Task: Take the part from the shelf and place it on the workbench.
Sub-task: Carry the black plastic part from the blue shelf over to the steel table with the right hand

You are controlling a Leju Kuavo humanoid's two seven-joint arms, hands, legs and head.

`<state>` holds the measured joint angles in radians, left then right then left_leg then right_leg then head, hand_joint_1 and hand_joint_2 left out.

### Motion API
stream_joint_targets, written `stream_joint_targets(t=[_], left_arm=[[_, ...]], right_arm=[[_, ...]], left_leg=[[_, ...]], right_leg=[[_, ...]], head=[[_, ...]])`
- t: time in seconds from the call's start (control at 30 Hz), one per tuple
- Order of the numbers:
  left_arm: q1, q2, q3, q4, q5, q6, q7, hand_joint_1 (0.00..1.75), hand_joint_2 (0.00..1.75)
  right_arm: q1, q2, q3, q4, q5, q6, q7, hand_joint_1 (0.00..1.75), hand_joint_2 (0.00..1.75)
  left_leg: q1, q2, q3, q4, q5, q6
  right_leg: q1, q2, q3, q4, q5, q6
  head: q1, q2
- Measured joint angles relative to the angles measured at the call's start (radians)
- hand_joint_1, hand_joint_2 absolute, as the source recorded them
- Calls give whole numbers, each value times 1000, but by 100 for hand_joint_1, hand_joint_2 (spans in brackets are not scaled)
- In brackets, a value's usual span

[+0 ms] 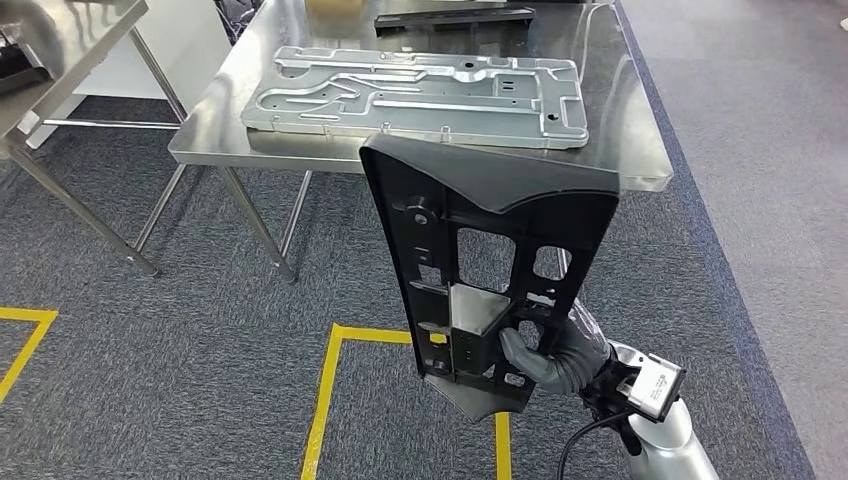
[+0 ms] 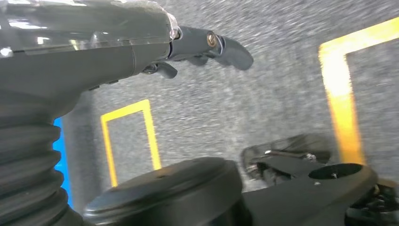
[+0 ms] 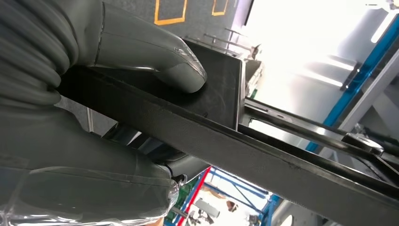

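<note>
A long black plastic part (image 1: 480, 260) with cut-outs stands upright in front of me, held near its lower end by my right hand (image 1: 545, 355). In the right wrist view the grey thumb (image 3: 174, 61) presses on the part's flat black face (image 3: 221, 94) while the other fingers wrap its edge. The steel workbench (image 1: 640, 150) lies just beyond the part's top end. My left hand (image 2: 202, 47) hangs over the carpet with its fingers loosely out and nothing in them.
A large silver stamped metal plate (image 1: 420, 95) covers much of the workbench. A flat black piece (image 1: 455, 17) lies at the bench's far end. A second steel table (image 1: 60, 40) stands at the left. Yellow tape lines (image 1: 325, 400) mark the grey carpet.
</note>
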<state>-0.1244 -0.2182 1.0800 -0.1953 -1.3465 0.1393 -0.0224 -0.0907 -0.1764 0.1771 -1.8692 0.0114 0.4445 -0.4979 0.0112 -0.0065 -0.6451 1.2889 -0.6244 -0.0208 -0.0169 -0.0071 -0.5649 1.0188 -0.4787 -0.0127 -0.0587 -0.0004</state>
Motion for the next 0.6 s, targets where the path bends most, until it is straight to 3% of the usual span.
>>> stream_joint_targets(t=[0.03, 0.07, 0.1, 0.17, 0.27, 0.37, 0.4, 0.47, 0.5, 0.53, 0.57, 0.6], left_arm=[[-3, 0, 0, 0, 0, 0, -3, 0, 175], [-2, 0, 0, 0, 0, 1, -4, 0, 175], [0, 0, 0, 0, 0, 1, -5, 0, 175], [5, 0, 0, 0, -2, 3, -5, 0, 175], [8, 1, 0, 0, -3, 5, -5, 0, 175], [9, -1, 0, 0, -3, 4, -4, 0, 175], [10, -2, 0, 0, -3, 4, -3, 0, 175], [12, -2, 0, 0, -3, 3, 1, 0, 175], [13, -2, 0, 0, -3, 2, 3, 0, 175], [13, -2, 0, 0, -3, 2, 4, 0, 175], [14, -2, 0, 0, -3, 1, 6, 0, 175], [15, -2, 0, 0, -3, 1, 6, 0, 175]], right_arm=[[1, 0, 0, 0, 0, 0, 0, 175, 175], [1, 0, -1, 0, 0, 1, -1, 175, 175], [1, 0, -2, 0, 0, 1, -2, 175, 175], [0, 0, -3, 0, 0, 2, -5, 175, 175], [0, 0, -4, 0, 0, 3, -8, 175, 175], [-2, 1, -7, -2, 0, 4, -8, 175, 175], [-4, 3, -9, -3, 0, 4, -8, 175, 175], [-3, 6, -13, -2, 0, 4, -9, 175, 175], [0, 6, -14, -1, 0, 4, -8, 175, 175], [2, 6, -15, 1, 0, 4, -8, 175, 175], [2, 6, -16, 2, 0, 4, -8, 175, 175], [2, 6, -17, 2, 0, 4, -8, 175, 175]], left_leg=[[-1, 0, -13, 5, 24, 3], [-2, 0, -8, -30, 66, 8], [-4, 0, 9, -93, 116, 16], [-12, 1, 47, -199, 171, 32], [-19, 1, 70, -255, 159, 45], [-8, -1, 94, -292, 159, 53], [-5, 0, 105, -301, 159, 56], [-6, 1, 116, -306, 153, 61], [-6, 0, 121, -306, 148, 62], [-5, -1, 128, -306, 141, 61], [-4, -3, 138, -305, 133, 58], [-3, -4, 149, -304, 124, 55]], right_leg=[[2, 0, 10, 0, -7, -1], [5, 1, 22, 0, -15, -2], [6, 2, 34, 0, -23, -1], [9, 5, 50, -3, -35, 5], [9, 3, 48, -9, -38, 20], [8, 0, 38, 19, -56, 33], [7, 2, 13, 67, -75, 37], [3, 4, -72, 200, -114, 42], [0, 4, -112, 250, -117, 46], [-3, 4, -134, 264, -99, 50], [-6, 4, -138, 241, -62, 53], [-9, 3, -122, 182, -10, 56]], head=[[0, 0], [0, 0], [0, 0], [0, 0], [0, 0], [0, 0], [0, 0], [0, 0], [0, 0], [0, 0], [0, 0], [0, 0]])
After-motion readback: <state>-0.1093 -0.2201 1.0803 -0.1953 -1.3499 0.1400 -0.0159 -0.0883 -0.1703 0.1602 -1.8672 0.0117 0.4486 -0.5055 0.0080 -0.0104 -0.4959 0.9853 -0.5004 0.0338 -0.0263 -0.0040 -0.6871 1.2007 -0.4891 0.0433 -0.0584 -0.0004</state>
